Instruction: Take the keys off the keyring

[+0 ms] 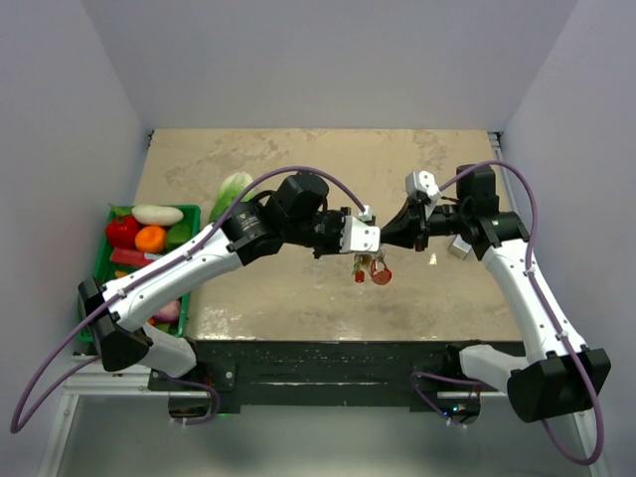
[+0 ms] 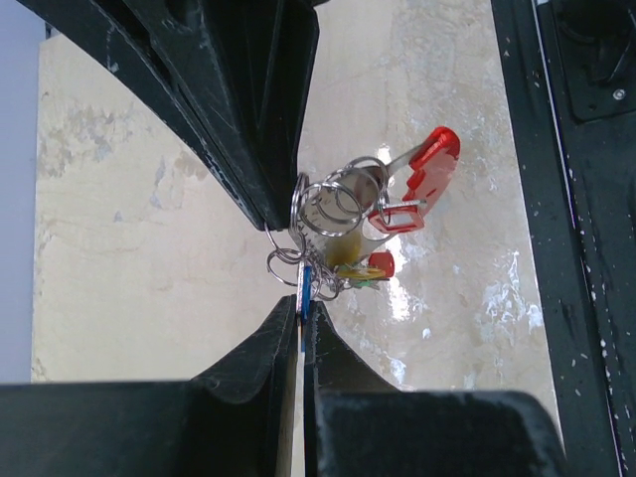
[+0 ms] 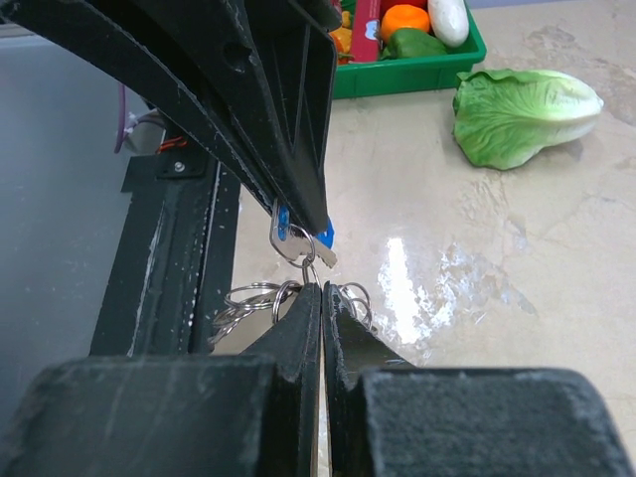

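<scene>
My two grippers meet tip to tip above the middle of the table. The left gripper (image 1: 372, 239) (image 2: 303, 301) is shut on a blue-headed key (image 2: 306, 281) (image 3: 285, 223), gripped edge-on. Facing it, the right gripper (image 1: 389, 238) (image 3: 321, 289) is shut on a thin silvery ring of the keyring (image 3: 310, 266) (image 2: 332, 205). More loops bunch beside its fingers (image 3: 298, 318). Below the tips hang the red oval fob (image 2: 430, 162) (image 1: 381, 275) and keys with red (image 2: 381, 263) and yellow (image 2: 357, 271) heads.
A green basket (image 1: 102, 260) (image 3: 407, 78) of toy vegetables stands at the table's left edge. A lettuce leaf (image 1: 233, 190) (image 3: 525, 112) lies behind it. The black front rail (image 1: 338, 358) runs along the table's front edge.
</scene>
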Controlling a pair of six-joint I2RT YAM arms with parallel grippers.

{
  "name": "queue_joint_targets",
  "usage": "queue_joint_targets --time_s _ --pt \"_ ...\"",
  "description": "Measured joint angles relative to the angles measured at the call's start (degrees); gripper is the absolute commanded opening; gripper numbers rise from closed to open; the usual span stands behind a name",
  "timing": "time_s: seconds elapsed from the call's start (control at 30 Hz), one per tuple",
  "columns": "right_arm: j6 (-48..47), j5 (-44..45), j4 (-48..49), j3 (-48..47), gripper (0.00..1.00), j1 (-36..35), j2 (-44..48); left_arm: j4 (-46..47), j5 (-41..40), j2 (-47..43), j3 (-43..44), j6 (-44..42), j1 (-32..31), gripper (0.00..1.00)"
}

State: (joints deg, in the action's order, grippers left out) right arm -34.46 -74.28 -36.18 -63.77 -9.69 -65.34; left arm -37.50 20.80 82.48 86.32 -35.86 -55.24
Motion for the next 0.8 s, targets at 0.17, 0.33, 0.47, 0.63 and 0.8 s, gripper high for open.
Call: queue_joint_targets --time_s 0.17,0.33,0.47,0.63,0.8 --pt "0.50 0.48 0.28 0.00 0.00 -0.07 0.11 -0.44 -0.68 -0.33 -0.09 -0.87 -0.02 0.00" --pt "3.96 1.73 3.41 0.15 0.00 -0.33 1.20 -0.44 -0.87 -0.98 -0.22 -1.49 -0.02 0.00" --pt "6.80 2.16 5.22 0.15 0.00 -0.55 1.64 -0.11 -0.92 -1.79 -1.20 -1.99 -0.09 0.00" --pt "10.40 3.04 7.30 0.15 0.00 -0.76 1.66 0.68 -1.38 -2.23 -2.25 -2.82 -0.57 0.00" --pt "13.62 3.67 8.52 0.15 0.00 -0.81 1.66 1.46 -2.05 -2.60 -2.99 -2.84 -0.90 0.00"
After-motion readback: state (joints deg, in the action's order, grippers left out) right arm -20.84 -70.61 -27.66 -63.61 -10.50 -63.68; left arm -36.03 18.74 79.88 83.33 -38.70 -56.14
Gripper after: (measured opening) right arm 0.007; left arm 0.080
